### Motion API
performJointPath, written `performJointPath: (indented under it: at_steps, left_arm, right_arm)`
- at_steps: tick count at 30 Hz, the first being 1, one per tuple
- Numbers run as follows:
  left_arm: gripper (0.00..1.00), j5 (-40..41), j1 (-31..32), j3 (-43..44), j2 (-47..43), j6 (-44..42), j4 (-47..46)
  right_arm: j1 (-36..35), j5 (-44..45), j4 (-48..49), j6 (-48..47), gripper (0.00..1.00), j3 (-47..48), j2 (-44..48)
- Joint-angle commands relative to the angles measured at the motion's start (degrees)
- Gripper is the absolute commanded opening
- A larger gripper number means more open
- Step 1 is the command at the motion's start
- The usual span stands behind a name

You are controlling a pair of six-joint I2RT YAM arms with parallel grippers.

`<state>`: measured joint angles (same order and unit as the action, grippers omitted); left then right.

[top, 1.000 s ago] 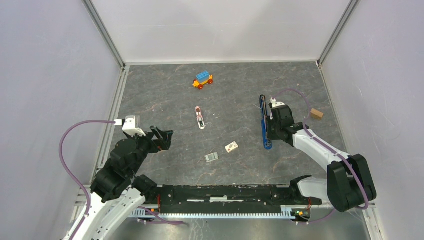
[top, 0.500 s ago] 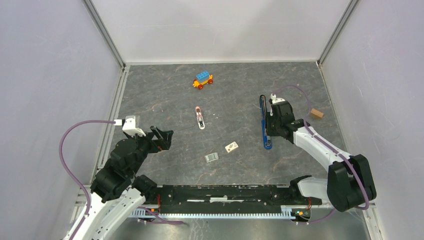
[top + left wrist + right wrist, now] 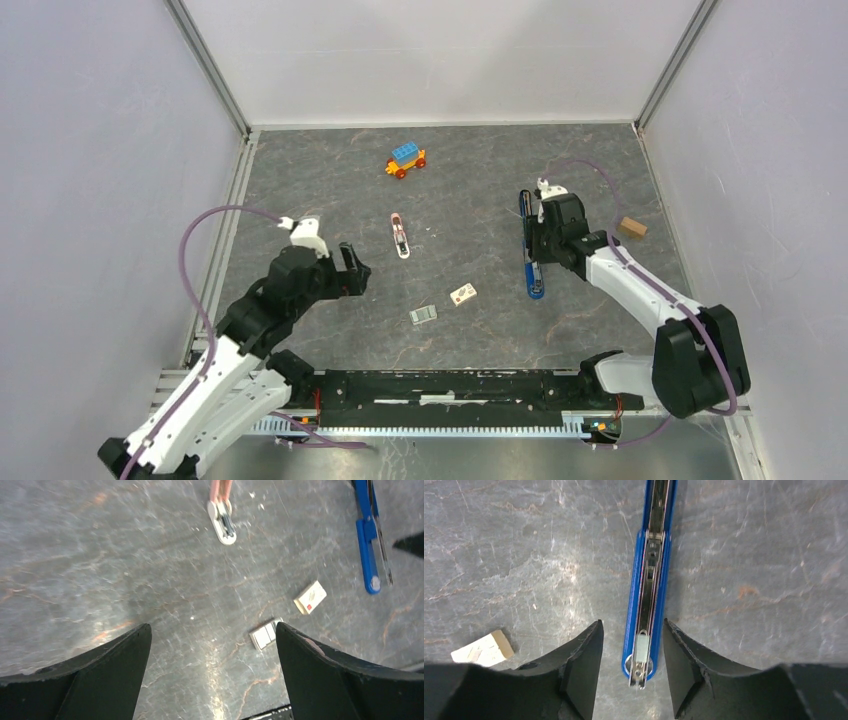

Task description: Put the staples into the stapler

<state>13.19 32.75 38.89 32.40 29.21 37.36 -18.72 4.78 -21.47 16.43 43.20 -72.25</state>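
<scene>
Dark grey marbled table [image 3: 300,190], walls on three sides. Blue stapler [image 3: 533,280] lies flat on it, metal rail facing up. Left of the stapler: small white box [image 3: 462,294] nearest, grey flat piece [image 3: 423,315] beyond, slim pink-and-white item [image 3: 400,236] farther, toy car [image 3: 405,160] well off toward the back wall; tan block [image 3: 632,228] to its right.

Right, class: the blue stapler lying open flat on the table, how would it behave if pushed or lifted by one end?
The stapler looks like hard plastic with a metal rail, so probably stiff, though its hinge might let it fold when lifted. Long, slim and flat on the table, it would likely slide or pivot rather than roll.
</scene>
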Motion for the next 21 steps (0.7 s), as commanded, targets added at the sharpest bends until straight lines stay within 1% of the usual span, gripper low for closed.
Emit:
performJointPath:
  at_steps: [1,4,10,13,16,19,20,21]
  left_arm:
    - [0.99,-10.80,0.04,-1.81,5.19,3.55,-6.95]
    - [0.96,-13.59,0.04,-2.25,8.42,5.87,-10.13]
    - [0.90,-15.64,-0.29,0.43,13.35,5.73,-10.35]
    - [0.87,-17.01,-1.06,1.85,16.10,6.11,-10.19]
    - [0.85,-20.76,-1.98,3.21,18.73,7.06,-11.46]
    - [0.82,-24.11,-2.16,5.29,21.72,8.02,-12.23]
    - [0.80,-24.78,-2.13,6.08,22.78,8.08,-12.25]
    - [0.78,-25.47,-2.20,6.73,23.65,8.05,-12.32]
  right_arm:
    - [0.07,3.51,2.75,-4.27,0.58,5.94,-4.11]
    - [0.08,7.06,2.88,-5.12,0.59,6.02,-6.93]
    - [-0.01,7.90,4.19,-6.73,0.52,4.27,-9.78]
    - [0.01,7.29,5.10,-7.65,0.47,3.76,-11.17]
    - [0.10,4.84,7.53,-8.91,0.41,2.76,-13.44]
    - [0.10,6.05,7.40,-8.86,0.40,2.97,-15.71]
    - [0.13,6.63,7.72,-8.82,0.38,2.71,-15.96]
    - [0.11,6.96,7.92,-8.84,0.34,2.61,-16.29]
